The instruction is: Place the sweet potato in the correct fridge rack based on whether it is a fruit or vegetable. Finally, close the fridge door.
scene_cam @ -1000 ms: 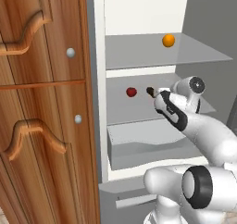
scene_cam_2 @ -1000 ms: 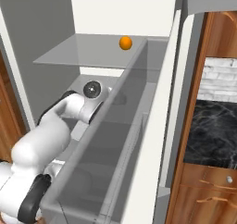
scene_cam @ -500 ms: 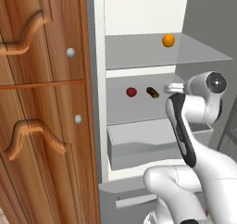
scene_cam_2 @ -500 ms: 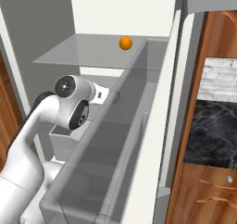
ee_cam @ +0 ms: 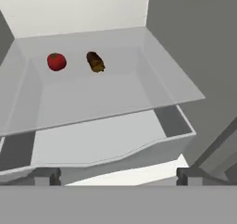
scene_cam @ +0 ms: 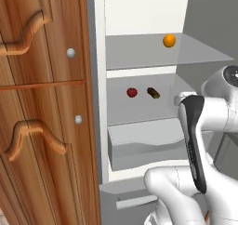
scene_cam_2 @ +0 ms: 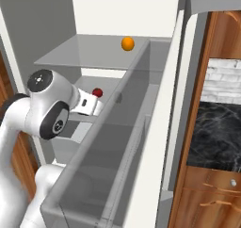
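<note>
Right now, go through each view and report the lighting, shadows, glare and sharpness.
Left base view: flat, even light; the sweet potato and red ball are sharp and cast hardly any shadow. Right base view: the translucent bin on the fridge door veils what lies behind it; no glare. Hand view: the fridge rack is evenly lit, with the drawer showing through it; no blur.

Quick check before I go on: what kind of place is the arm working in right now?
A home-style kitchen, rendered, with the arm at an open fridge. Signs: glass fridge racks holding a sweet potato, a red ball and, one shelf up, an orange ball; carved wooden cabinet doors alongside.
</note>
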Robot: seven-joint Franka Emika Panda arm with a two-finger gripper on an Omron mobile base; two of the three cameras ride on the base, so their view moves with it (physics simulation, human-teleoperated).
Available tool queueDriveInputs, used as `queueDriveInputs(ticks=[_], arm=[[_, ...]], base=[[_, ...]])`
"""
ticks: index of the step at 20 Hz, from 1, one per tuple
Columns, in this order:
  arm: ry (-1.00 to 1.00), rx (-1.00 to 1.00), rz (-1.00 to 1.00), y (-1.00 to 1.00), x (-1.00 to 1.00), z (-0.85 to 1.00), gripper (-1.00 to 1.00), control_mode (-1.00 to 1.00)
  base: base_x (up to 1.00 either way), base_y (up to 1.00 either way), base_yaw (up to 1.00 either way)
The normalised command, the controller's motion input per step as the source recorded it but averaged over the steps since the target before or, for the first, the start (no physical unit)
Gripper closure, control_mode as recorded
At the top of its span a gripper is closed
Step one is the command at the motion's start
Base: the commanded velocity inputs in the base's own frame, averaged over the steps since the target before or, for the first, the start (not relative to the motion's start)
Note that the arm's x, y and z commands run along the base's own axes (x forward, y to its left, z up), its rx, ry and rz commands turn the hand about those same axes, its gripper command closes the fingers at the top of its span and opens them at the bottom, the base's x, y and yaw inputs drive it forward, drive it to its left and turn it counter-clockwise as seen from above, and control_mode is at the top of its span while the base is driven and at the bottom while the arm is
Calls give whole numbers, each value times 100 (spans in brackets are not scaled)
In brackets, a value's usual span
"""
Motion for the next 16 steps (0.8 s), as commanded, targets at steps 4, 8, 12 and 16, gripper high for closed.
queueDriveInputs(ticks=[4,8,12,16], arm=[[12,0,16,19,-80,-20,-100,-100],[1,0,22,12,-31,7,-100,-100],[1,0,2,8,0,0,-100,-100],[0,0,0,0,0,0,-100,-100]], base=[[0,0,0],[0,0,0],[0,0,0],[0,0,0]])
